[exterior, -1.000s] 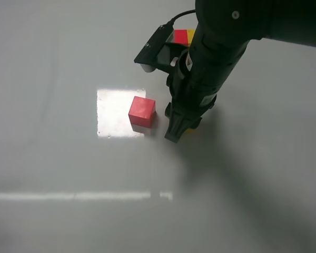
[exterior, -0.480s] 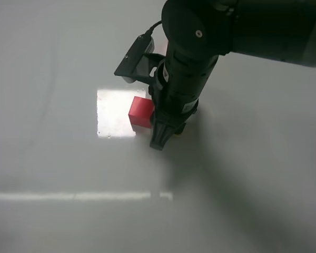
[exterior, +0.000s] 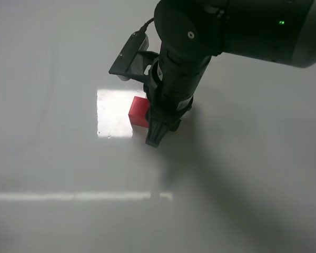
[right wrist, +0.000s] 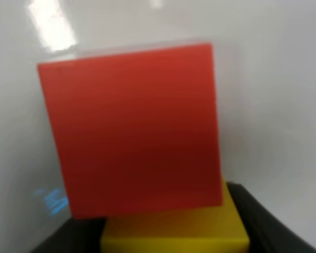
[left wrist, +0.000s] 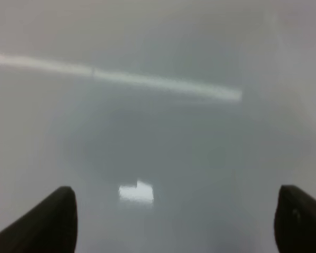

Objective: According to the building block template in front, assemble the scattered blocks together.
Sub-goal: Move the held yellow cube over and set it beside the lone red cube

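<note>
Hard against the red cube (right wrist: pixel 131 126) on the tabletop (exterior: pixel 52 158), the right pincer (exterior: pixel 159 132), clamped on the yellow cube (right wrist: pixel 174 234), should square the faces flush before any release, while the left pincer (left wrist: pixel 176 221) hangs wide open.

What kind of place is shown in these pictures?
Probably a robot lab bench: a bare grey tabletop, a black robot arm, and just a red cube and a yellow cube.
</note>
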Robot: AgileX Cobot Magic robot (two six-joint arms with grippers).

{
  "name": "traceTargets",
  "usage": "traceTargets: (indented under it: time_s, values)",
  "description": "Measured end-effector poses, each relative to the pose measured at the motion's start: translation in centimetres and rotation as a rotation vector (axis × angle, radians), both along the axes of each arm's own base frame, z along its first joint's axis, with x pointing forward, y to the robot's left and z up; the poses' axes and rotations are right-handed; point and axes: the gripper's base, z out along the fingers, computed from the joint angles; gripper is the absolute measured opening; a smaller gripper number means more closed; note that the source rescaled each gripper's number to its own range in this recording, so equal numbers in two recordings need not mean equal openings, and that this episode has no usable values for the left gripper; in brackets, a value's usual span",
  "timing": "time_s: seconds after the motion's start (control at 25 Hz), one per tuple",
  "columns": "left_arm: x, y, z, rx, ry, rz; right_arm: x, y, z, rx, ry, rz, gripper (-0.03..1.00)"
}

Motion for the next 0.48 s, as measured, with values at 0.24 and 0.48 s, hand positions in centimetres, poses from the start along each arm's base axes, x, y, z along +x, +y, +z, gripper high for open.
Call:
traceTargets:
  time_s: [0.24, 0.48]
  values:
    - [0.00, 0.00, 0.00, 0.000, 0.000, 0.000, 0.09, 0.21, 0.13, 0.017, -0.016, 0.014, 0.00]
    - [0.00, 0.00, 0.00, 0.000, 0.000, 0.000, 0.06, 0.31, 0.12, 0.029, -0.012, 0.018, 0.00]
